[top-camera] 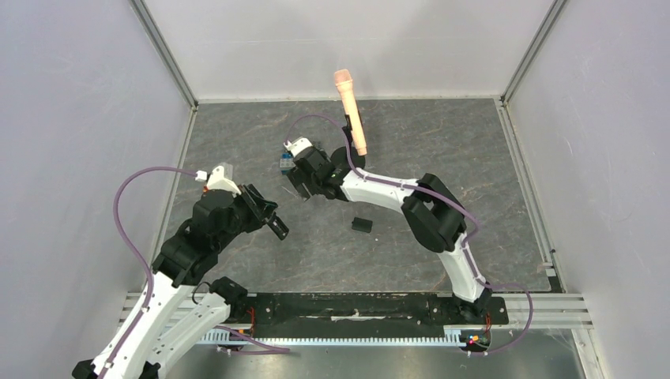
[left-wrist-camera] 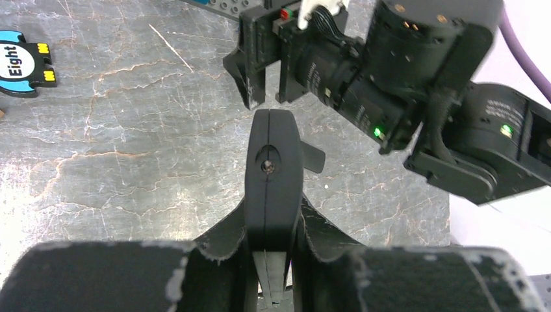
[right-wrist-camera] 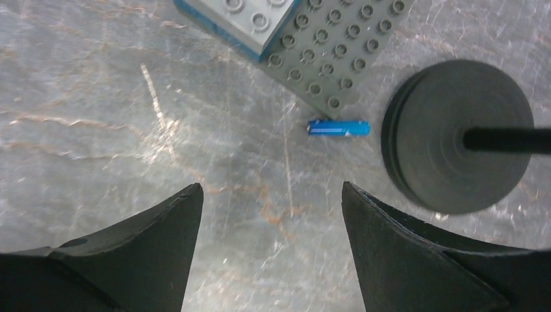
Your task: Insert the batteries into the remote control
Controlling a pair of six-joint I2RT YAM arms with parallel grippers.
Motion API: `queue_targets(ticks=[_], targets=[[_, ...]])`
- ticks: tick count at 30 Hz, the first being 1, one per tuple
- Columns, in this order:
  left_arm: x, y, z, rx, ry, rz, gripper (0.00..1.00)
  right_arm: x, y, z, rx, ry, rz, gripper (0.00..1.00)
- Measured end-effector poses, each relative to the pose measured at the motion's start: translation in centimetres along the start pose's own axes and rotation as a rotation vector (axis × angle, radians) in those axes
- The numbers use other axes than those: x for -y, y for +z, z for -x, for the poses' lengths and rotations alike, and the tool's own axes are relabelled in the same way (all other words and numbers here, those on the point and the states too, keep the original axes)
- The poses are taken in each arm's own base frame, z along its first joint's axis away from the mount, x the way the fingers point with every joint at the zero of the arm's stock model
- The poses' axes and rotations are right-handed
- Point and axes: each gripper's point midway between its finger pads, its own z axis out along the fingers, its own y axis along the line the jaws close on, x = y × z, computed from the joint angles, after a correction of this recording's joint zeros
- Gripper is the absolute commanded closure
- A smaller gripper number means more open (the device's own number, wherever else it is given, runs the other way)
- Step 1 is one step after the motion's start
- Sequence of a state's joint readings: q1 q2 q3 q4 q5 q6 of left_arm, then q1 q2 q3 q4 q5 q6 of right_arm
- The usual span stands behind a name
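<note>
Small blue cylindrical battery (right-wrist-camera: 338,128) flat on the grey marbled tabletop (right-wrist-camera: 97,97), just beside the round black stand base (right-wrist-camera: 448,130) and near the corner of a grey studded building plate (right-wrist-camera: 338,58). Close by, right gripper (right-wrist-camera: 273,240) with fingers spread wide, gripping nothing. Well apart, left gripper (left-wrist-camera: 273,130) clenched tight, a black object held between its fingers.

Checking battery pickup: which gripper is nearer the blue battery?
Right. The right gripper hovers open just short of the battery; the left gripper, holding the remote control, sits farther off.
</note>
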State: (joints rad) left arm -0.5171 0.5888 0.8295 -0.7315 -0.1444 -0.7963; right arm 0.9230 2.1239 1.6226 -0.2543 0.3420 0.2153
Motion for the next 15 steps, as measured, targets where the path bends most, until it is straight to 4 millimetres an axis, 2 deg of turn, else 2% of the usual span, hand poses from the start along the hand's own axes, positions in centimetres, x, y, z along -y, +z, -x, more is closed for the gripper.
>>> queue_targets(ticks=[3,10,15], targets=[[-0.1,0.2,-0.2,-0.010,0.001,0.006,0.98,0.9,2.2,-0.2,-0.020,-0.049,0.007,0.20],[0.4,0.9,-0.3,-0.045,0.026,0.010,0.98,4.9,5.7,-1.2,-0.061,-0.123,0.016,0.16],[0.4,1.3,-0.6,-0.068,0.036,0.016,0.98,4.9,6.2,0.0,-0.035,-0.192,0.107,0.14]])
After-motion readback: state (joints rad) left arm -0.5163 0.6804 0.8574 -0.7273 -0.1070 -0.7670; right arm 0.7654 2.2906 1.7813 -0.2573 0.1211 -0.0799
